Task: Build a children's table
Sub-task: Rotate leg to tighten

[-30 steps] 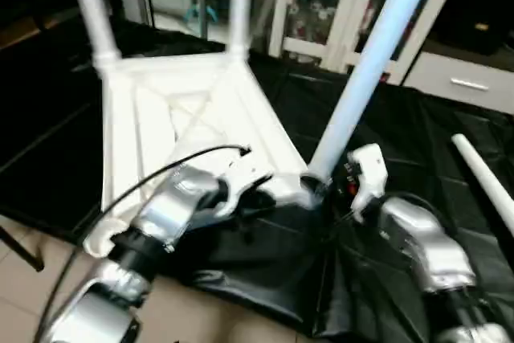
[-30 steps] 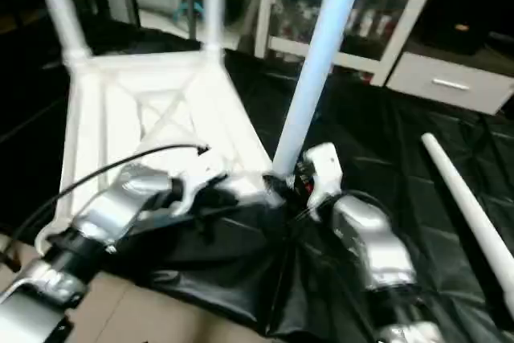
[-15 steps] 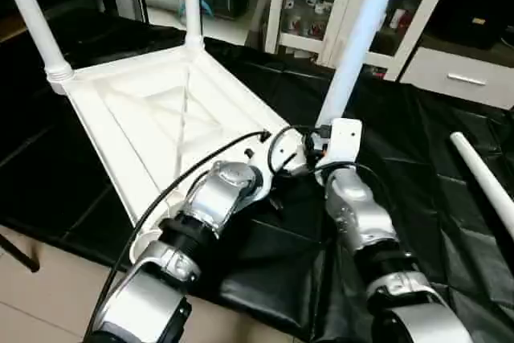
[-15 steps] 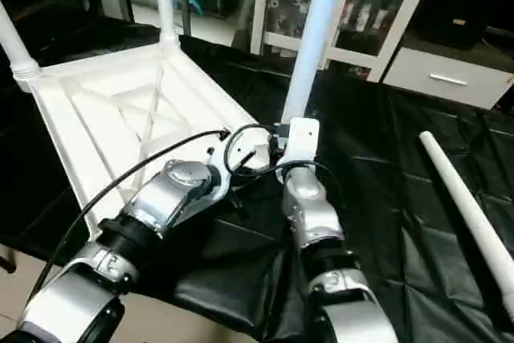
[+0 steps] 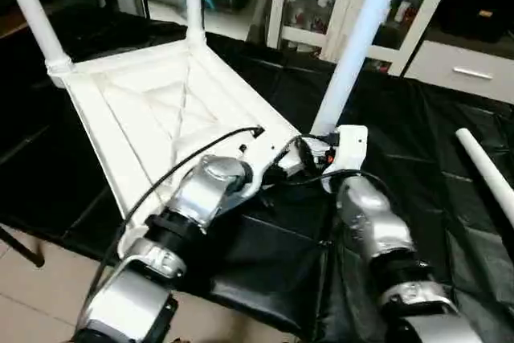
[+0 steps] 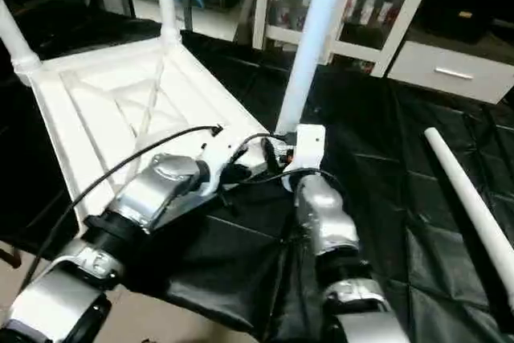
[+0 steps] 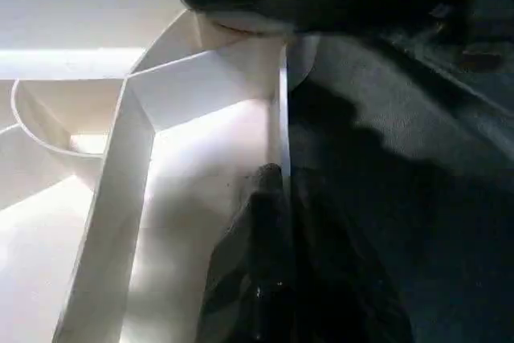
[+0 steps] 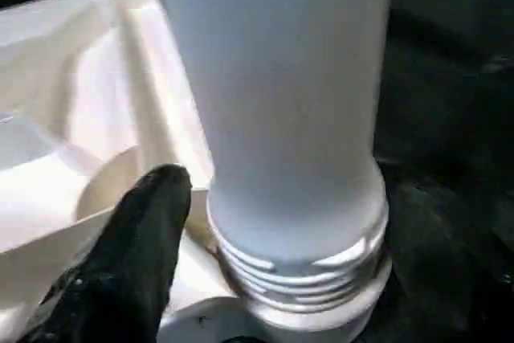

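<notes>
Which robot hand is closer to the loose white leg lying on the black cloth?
The right. The right gripper is at the base of the standing leg, on the loose leg's side. The left gripper grips the tabletop edge, farther away.

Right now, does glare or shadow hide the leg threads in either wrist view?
Right wrist view: no, the leg is evenly lit and the thread ridges show at its base. Left wrist view: glare washes over the tabletop ribs, the upper part lies in deep shadow, and no threads show.
</notes>
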Controlling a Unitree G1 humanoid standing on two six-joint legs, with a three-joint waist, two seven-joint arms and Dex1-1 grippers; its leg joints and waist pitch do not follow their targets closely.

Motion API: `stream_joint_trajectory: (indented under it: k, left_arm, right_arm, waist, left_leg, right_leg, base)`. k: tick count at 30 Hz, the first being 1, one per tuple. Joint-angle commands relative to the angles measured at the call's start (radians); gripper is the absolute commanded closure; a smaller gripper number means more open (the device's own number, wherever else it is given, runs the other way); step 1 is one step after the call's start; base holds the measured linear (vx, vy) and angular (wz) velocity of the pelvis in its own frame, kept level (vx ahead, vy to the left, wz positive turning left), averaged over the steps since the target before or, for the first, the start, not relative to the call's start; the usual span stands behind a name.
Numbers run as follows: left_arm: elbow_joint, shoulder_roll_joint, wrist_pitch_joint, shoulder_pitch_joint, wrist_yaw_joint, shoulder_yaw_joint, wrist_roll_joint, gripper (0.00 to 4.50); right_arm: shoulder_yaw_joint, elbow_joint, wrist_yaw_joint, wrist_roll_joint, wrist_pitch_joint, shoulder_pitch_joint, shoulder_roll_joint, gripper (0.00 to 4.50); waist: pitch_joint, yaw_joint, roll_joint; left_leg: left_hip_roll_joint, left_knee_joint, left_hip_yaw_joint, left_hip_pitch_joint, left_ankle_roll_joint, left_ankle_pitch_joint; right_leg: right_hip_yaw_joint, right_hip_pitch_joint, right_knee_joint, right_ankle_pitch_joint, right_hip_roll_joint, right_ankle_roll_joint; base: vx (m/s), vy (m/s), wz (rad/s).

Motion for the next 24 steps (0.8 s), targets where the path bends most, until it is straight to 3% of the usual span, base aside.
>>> stream_joint_trajectory:
  k: [1,5,9,13,18,20,24]
  left_arm:
    - [-0.056,0.023,-0.018,0.018,-0.077,-0.032,-0.012,4.50]
    - [-0.095,0.059,-0.016,0.047,-0.154,-0.065,-0.019,4.50]
    - [-0.140,0.106,-0.024,0.077,-0.223,-0.084,-0.025,4.50]
    - [-0.225,0.187,-0.020,0.124,-0.369,-0.118,-0.057,4.50]
    - [-0.289,0.243,-0.067,0.158,-0.489,-0.148,-0.086,4.50]
    - [-0.313,0.266,-0.073,0.170,-0.529,-0.165,-0.089,4.50]
    - [-0.328,0.278,-0.074,0.175,-0.551,-0.178,-0.090,4.50]
  right_arm:
    - [0.017,-0.068,0.149,0.046,0.039,0.033,-0.041,0.43]
    - [0.038,-0.139,0.277,0.074,0.059,0.071,-0.105,0.02]
    - [0.062,-0.261,0.417,0.114,0.121,0.132,-0.190,0.02]
    - [0.111,-0.389,0.618,0.117,0.163,0.217,-0.337,0.02]
    - [0.130,-0.417,0.710,0.126,0.188,0.237,-0.400,0.02]
    - [0.155,-0.439,0.763,0.123,0.199,0.245,-0.435,0.02]
    - [0.194,-0.447,0.787,0.091,0.184,0.244,-0.447,0.02]
  waist:
    - [-0.070,0.014,0.008]
    - [-0.070,0.024,0.008]
    - [-0.069,0.029,0.007]
    - [-0.068,0.045,0.009]
    - [-0.063,0.042,0.006]
    - [-0.059,0.045,0.011]
    - [-0.059,0.054,0.009]
  left_leg:
    - [0.015,-0.066,0.006,-0.004,0.107,-0.034]
    - [0.019,-0.065,0.006,-0.003,0.109,-0.026]
    - [0.019,-0.066,0.005,-0.003,0.103,-0.037]
    - [0.022,-0.067,0.005,-0.001,0.092,-0.053]
    - [0.021,-0.073,0.003,-0.004,0.066,-0.112]
    - [0.025,-0.076,0.005,0.004,0.058,-0.131]
    - [0.025,-0.077,0.005,0.005,0.047,-0.137]
  right_leg:
    - [0.043,0.075,-0.049,0.018,-0.061,-0.270]
    - [0.043,0.074,-0.046,0.029,-0.061,-0.279]
    - [0.043,0.076,-0.048,0.009,-0.062,-0.271]
    - [0.043,0.073,-0.049,-0.012,-0.062,-0.260]
    - [0.042,0.074,-0.062,-0.123,-0.065,-0.237]
    - [0.043,0.066,-0.065,-0.140,-0.063,-0.233]
    - [0.042,0.066,-0.066,-0.168,-0.064,-0.224]
  base:
    - [0.000,0.000,0.00]
    - [0.000,0.000,0.00]
    - [0.000,0.000,0.00]
    - [0.000,0.000,0.00]
    - [0.000,0.000,0.00]
    - [0.000,0.000,0.00]
    - [0.000,0.000,0.00]
